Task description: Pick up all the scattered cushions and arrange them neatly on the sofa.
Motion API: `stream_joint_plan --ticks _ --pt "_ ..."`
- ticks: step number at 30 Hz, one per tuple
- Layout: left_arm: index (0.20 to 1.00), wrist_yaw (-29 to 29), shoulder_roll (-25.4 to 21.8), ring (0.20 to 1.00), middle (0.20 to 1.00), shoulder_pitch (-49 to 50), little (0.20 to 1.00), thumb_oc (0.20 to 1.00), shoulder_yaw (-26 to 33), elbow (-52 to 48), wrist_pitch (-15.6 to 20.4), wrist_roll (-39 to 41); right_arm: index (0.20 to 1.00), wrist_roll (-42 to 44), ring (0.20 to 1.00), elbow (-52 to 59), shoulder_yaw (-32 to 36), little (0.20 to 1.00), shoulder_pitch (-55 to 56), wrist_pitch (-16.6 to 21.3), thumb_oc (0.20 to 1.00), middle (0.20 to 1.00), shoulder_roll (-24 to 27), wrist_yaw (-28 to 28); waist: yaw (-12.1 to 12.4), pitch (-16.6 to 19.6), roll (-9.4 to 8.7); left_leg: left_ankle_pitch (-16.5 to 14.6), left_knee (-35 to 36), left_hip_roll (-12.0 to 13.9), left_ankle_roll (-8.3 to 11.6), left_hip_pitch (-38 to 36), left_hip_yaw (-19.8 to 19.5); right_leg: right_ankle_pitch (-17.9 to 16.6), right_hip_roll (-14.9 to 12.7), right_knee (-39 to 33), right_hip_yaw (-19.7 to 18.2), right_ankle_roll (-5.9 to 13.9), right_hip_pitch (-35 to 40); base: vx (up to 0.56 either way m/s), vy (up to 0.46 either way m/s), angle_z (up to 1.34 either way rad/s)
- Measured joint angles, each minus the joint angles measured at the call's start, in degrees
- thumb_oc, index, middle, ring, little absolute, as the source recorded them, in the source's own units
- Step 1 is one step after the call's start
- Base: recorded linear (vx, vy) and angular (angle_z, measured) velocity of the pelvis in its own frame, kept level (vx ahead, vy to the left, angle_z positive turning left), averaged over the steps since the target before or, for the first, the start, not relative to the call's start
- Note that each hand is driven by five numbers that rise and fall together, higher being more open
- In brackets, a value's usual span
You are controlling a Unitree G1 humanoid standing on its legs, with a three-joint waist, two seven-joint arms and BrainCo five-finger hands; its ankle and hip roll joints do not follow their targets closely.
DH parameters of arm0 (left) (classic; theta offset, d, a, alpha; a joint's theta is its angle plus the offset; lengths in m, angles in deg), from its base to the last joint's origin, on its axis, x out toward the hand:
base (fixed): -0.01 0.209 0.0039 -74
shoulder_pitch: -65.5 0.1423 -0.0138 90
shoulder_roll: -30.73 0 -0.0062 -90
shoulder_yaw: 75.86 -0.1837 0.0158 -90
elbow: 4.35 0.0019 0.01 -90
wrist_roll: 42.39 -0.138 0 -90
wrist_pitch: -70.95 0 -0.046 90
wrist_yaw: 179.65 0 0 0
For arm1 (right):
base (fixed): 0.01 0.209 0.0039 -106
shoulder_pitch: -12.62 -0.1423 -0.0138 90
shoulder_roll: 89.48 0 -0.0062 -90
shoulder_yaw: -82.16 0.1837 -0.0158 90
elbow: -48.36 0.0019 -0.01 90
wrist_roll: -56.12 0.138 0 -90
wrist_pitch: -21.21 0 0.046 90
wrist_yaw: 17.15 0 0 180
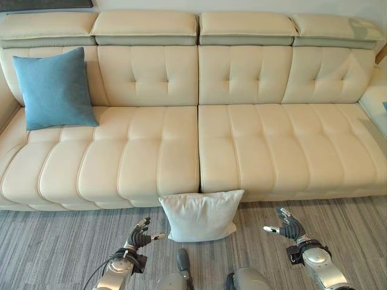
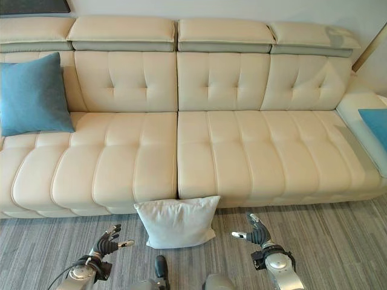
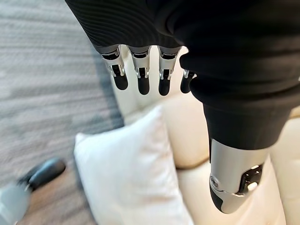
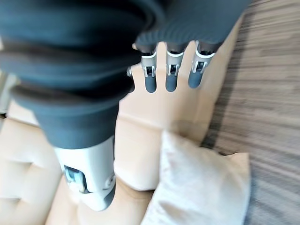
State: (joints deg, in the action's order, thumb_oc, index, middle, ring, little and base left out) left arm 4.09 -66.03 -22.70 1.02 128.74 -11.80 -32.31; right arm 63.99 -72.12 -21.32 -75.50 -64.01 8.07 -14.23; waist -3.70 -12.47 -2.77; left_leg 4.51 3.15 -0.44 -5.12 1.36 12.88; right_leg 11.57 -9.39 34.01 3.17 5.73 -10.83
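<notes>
Nearest the camera, the left hand (image 1: 140, 237) and right hand (image 1: 289, 225) hover low over the grey striped carpet (image 1: 54, 248), fingers spread and holding nothing. Between them a white cushion (image 1: 199, 215) stands on the carpet, leaning against the front of the cream sofa (image 1: 242, 151). It looks light, soft and squashy, best pressed at both side edges. A blue cushion (image 1: 53, 89) already leans on the sofa's left backrest.
</notes>
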Motion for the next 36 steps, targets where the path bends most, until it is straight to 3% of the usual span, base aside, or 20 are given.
stream_joint_plan --ticks 3,4,5,6,8,11,13,16,17,19,21,23,31,36 --pt "1.0 0.4 -0.4 1.0 1.0 0.2 1.0 1.0 0.7 0.4 0.1 0.0 1.0 0.0 1.0 -0.1 -0.8 1.0 0.0 0.1 1.0 1.0 -0.2 0.0 0.0 -0.9 -0.35 -0.7 0.5 -0.5 0.21 -1.6 -0.5 -1.0 0.8 -11.9 1.6 0.55 -1.7 0.16 0.024 0.11" --pt "1.0 0.5 -0.5 1.0 1.0 0.4 1.0 1.0 0.9 0.6 0.0 0.0 1.0 0.0 1.0 -0.7 -1.0 1.0 0.8 -0.1 1.0 1.0 -0.2 0.1 -0.2 -0.8 -0.95 -0.7 0.0 -1.1 0.3 -1.6 -1.6 -4.1 1.5 -19.3 1.6 0.61 -0.4 0.14 -0.026 0.51" --pt "1.0 0.6 -0.6 1.0 1.0 0.5 1.0 1.0 0.9 0.5 0.0 0.0 1.0 0.0 1.0 -0.8 -1.0 1.0 1.1 -0.1 1.0 1.0 -0.2 0.1 -0.1 -0.7 -1.29 -0.8 0.0 -1.5 0.36 -1.8 -1.8 -5.7 1.4 -21.5 1.6 0.73 0.1 0.12 -0.057 0.52" --pt "1.0 0.6 -0.6 1.0 1.0 1.6 1.0 1.0 1.1 0.3 0.1 0.0 1.0 0.0 1.0 -2.6 -1.0 1.0 1.0 -0.1 1.0 1.0 -0.3 0.1 0.7 -0.6 -1.68 -1.4 0.4 -2.0 1.17 -2.6 -2.6 -11.9 1.2 -26.1 2.1 0.13 2.7 0.06 -0.056 0.24" --pt "1.0 0.5 -0.6 1.0 1.0 2.5 1.0 1.0 1.9 -0.4 0.1 0.0 1.0 0.0 1.0 -4.3 -0.9 1.0 1.0 -0.2 1.0 1.0 0.0 0.2 1.2 -0.4 -1.2 -2.2 0.1 -1.1 2.74 -2.7 -3.2 -16.5 2.4 -30.7 3.4 -1.09 5.3 0.05 -0.058 0.15" --pt "1.0 0.4 -1.0 1.0 1.0 3.1 1.0 1.0 2.2 -0.2 0.1 0.0 1.0 0.0 1.0 -3.9 -0.4 1.0 0.5 -0.2 1.0 1.0 0.3 0.2 1.7 -0.6 -0.52 -2.1 0.0 0.5 3.55 -2.1 -4.2 -18.1 4.1 -34.6 4.9 -2.79 7.3 -0.01 -0.076 0.12" --pt "1.0 0.4 -1.2 1.0 1.0 2.3 1.0 1.0 2.2 -0.2 0.1 0.0 1.0 0.0 1.0 -3.8 -0.1 1.0 -0.5 -0.1 1.0 1.0 1.0 0.4 2.1 -0.9 -0.24 -1.8 -0.5 1.1 4.17 -1.2 -4.6 -18.1 4.8 -35.7 5.6 -2.76 7.4 -0.31 -0.116 0.15" --pt "1.0 2.0 -3.4 1.0 1.0 -6.4 1.0 1.0 1.2 -0.3 1.4 0.1 1.0 0.1 1.0 -4.6 -1.5 1.0 -8.3 0.8 1.0 1.0 2.6 2.1 2.4 -4.5 -1.11 -2.9 -10.3 2.2 4.94 12.9 -5.8 -17.1 4.6 -29.0 6.4 -3.06 -4.9 -0.37 -0.088 0.21" --pt "1.0 3.8 -5.5 1.0 1.0 -16.5 1.0 1.0 -0.6 -0.4 2.1 2.5 1.0 1.9 1.0 -8.8 -1.7 1.0 -21.5 1.6 1.0 1.0 3.4 4.0 2.8 -12.3 -0.14 -3.1 -15.8 2.7 4.83 21.5 -6.0 -16.9 4.2 -22.4 6.4 -4.25 -13.8 -0.4 -0.113 0.15" --pt "1.0 5.7 -6.4 1.0 1.0 -23.3 1.0 1.0 -0.6 -1.5 3.7 5.4 1.0 4.3 1.0 -12.1 -1.7 1.0 -30.9 2.6 1.0 1.0 4.9 5.7 2.8 -17.2 1.15 -4.3 -20.6 3.1 5.27 28.8 -6.2 -15.9 3.7 -17.0 6.2 -5.04 -21.2 -0.16 -0.097 0.05" --pt "1.0 7.4 -7.0 1.0 1.0 -28.5 1.0 1.0 -0.1 -1.3 4.8 9.2 1.0 7.4 1.0 -14.6 -1.5 1.0 -36.8 2.9 1.0 1.0 5.0 7.7 2.6 -20.0 1.22 -4.8 -23.2 3.4 5.08 34.5 -7.2 -14.5 3.6 -14.0 6.3 -6.18 -26.8 -0.1 -0.045 0.12" --pt "1.0 8.9 -6.9 1.0 1.0 -31.3 1.0 1.0 -0.2 -0.9 5.0 12.2 1.0 10.5 1.0 -15.9 -1.7 1.0 -38.9 3.0 1.0 1.0 4.4 9.1 2.5 -20.7 1.08 -4.6 -25.9 3.9 5.37 38.8 -7.4 -14.3 3.5 -11.2 6.5 -6.66 -31.1 -0.17 -0.051 0.15" --pt "1.0 12.7 -10.0 1.0 1.0 -44.4 1.0 1.0 -2.9 7.1 7.1 18.6 1.0 22.7 1.0 -25.1 -4.0 1.0 -55.3 5.1 1.0 1.0 4.8 13.9 0.9 -20.5 0.51 -9.2 -44.5 5.3 5.02 63.4 -7.5 -9.1 2.1 7.7 5.1 -8.94 -56.4 -0.03 -0.018 0.0" --pt "1.0 13.3 -10.0 1.0 1.0 -52.3 1.0 1.0 -8.0 9.6 6.8 18.5 1.0 23.7 1.0 -24.9 -10.9 1.0 -64.0 4.9 1.0 1.0 2.3 14.5 1.0 -20.6 0.54 -10.2 -49.4 5.7 4.88 70.5 -7.4 -8.8 2.2 11.8 4.2 -9.17 -63.6 0.02 -0.003 -0.07"
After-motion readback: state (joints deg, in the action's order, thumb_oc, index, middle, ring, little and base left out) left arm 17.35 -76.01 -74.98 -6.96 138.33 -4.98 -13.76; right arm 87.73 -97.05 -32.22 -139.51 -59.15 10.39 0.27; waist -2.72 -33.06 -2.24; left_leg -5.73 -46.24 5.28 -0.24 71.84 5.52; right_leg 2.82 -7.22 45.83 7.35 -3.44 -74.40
